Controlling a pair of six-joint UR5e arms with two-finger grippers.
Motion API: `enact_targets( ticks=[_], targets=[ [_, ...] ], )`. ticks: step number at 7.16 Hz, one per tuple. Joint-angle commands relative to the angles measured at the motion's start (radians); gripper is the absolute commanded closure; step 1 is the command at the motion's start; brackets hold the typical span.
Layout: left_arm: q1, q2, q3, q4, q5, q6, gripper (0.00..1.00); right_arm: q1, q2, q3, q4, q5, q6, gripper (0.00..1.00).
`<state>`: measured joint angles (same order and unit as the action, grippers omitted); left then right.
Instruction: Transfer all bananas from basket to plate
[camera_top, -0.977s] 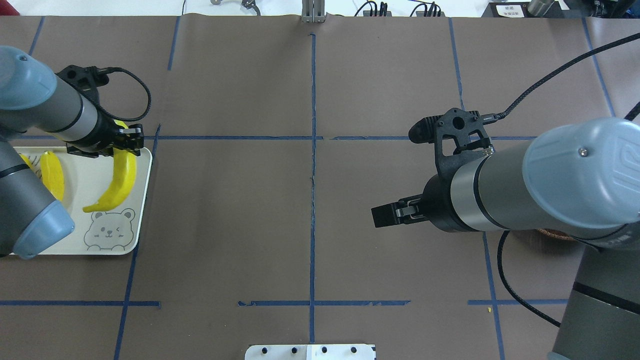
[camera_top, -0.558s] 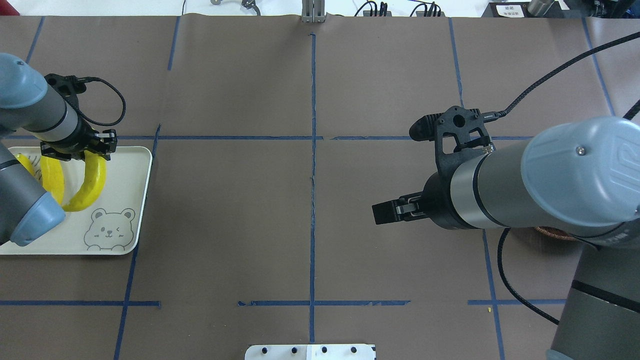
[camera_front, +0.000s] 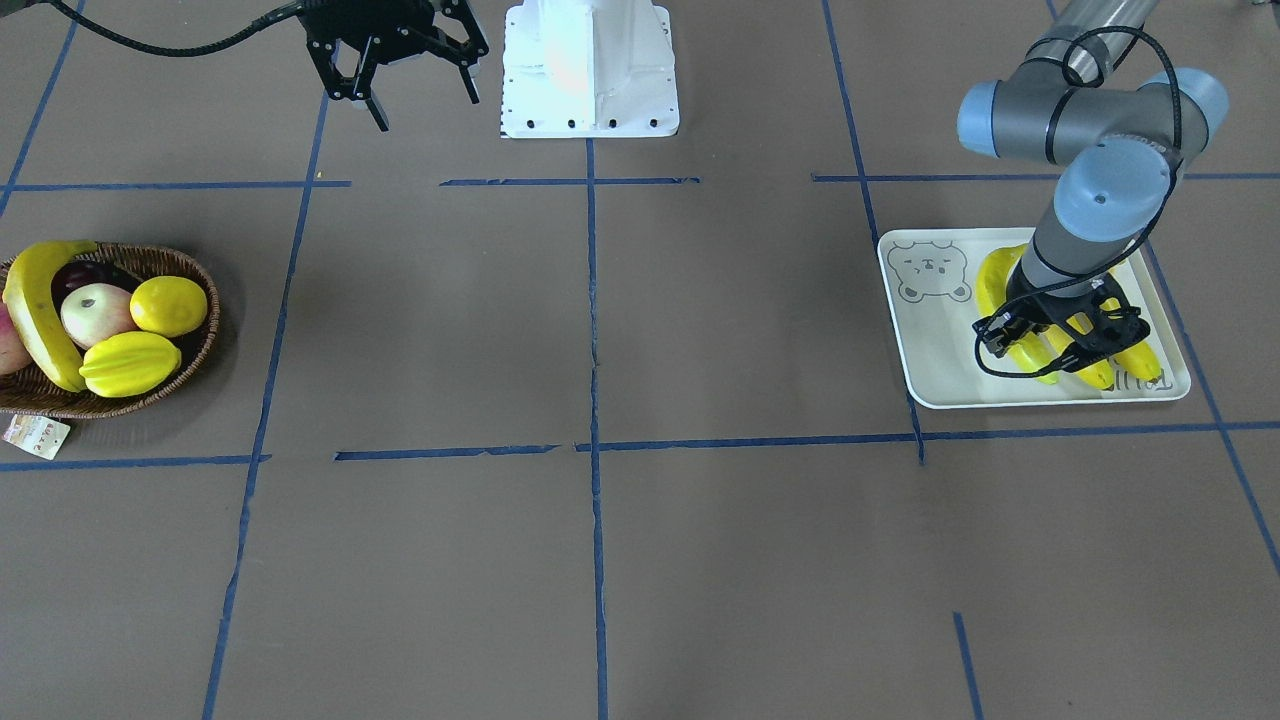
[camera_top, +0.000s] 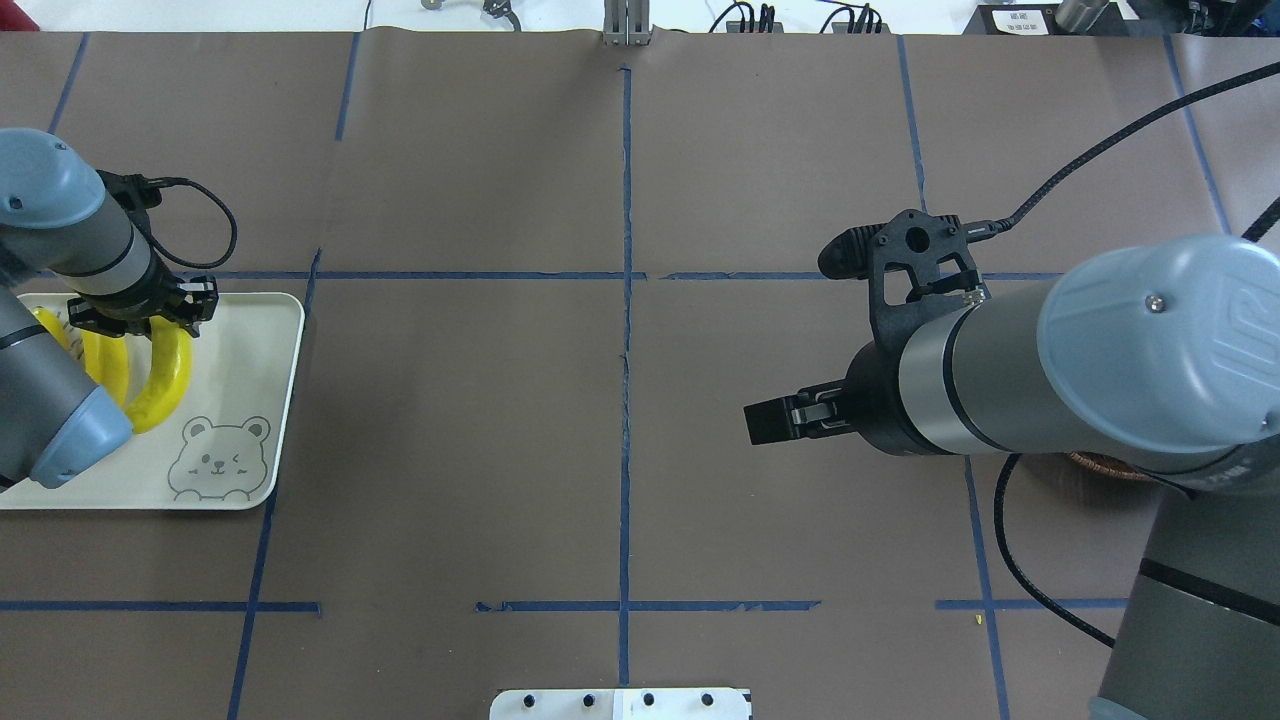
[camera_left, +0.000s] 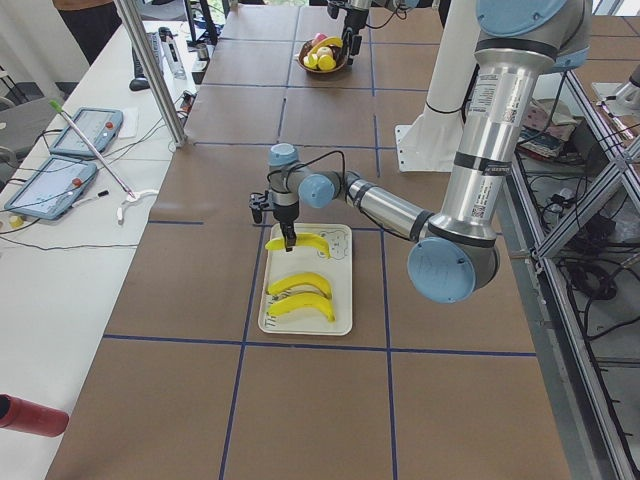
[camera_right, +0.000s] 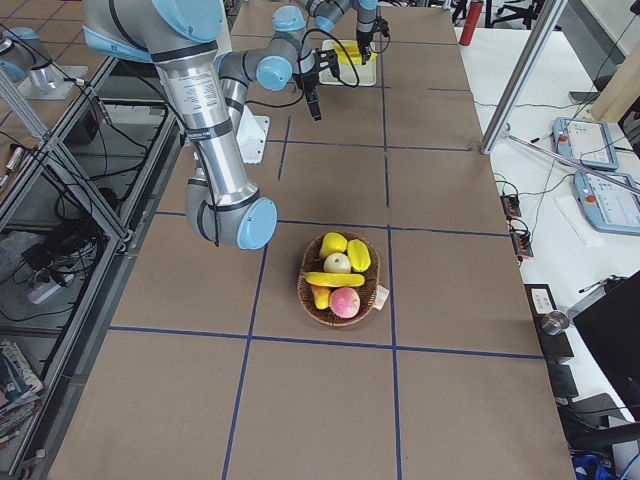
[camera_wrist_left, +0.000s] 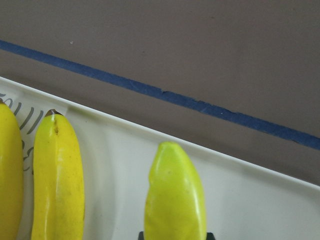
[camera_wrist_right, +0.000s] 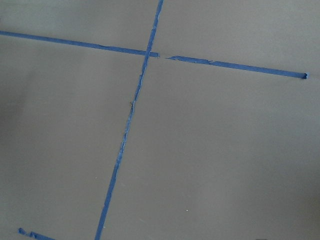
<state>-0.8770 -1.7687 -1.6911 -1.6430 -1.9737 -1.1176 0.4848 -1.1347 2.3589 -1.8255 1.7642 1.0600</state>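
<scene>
A brown paper sheet covers the counter (camera_top: 450, 150), marked into large squares by blue tape lines (camera_top: 626, 200). The light is even and the shadows are soft. Along the counter's far side runs a white side table (camera_left: 70, 240) carrying one tablet-like pendant (camera_left: 85, 130) and another (camera_left: 45, 183), with a slanted metal pole (camera_left: 152, 70) rising at its edge. A red cylinder (camera_left: 30, 413) lies at the near left corner. On the opposite side, aluminium framing (camera_right: 60, 152) stands over a grey floor strewn with dark cables (camera_left: 595, 280).

The bananas (camera_wrist_left: 175, 195) look smooth and glossy, the basket (camera_front: 130, 405) rough woven wicker.
</scene>
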Motion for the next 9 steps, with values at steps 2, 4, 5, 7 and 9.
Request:
enact_targets(
  ticks=[2,4,5,7,9],
  targets=[
    [0.003,0.049,0.040,-0.073,0.001,0.002,0.56,-0.002,0.007,-0.007,0.003,-0.002,0.000,0.00],
    [0.004,0.048,0.076,-0.161,0.000,-0.001,0.00,0.000,0.007,-0.007,0.003,-0.002,0.000,0.00],
    [0.003,0.043,0.056,-0.159,-0.008,0.001,0.00,0.003,0.007,-0.006,0.003,0.000,0.000,0.00],
    [-0.043,0.034,0.004,-0.134,-0.075,0.001,0.00,0.023,-0.002,0.003,0.000,0.004,-0.002,0.00],
    [-0.083,0.041,-0.109,-0.112,-0.137,0.001,0.00,0.058,-0.043,0.007,0.000,0.017,-0.015,0.00]
  ],
)
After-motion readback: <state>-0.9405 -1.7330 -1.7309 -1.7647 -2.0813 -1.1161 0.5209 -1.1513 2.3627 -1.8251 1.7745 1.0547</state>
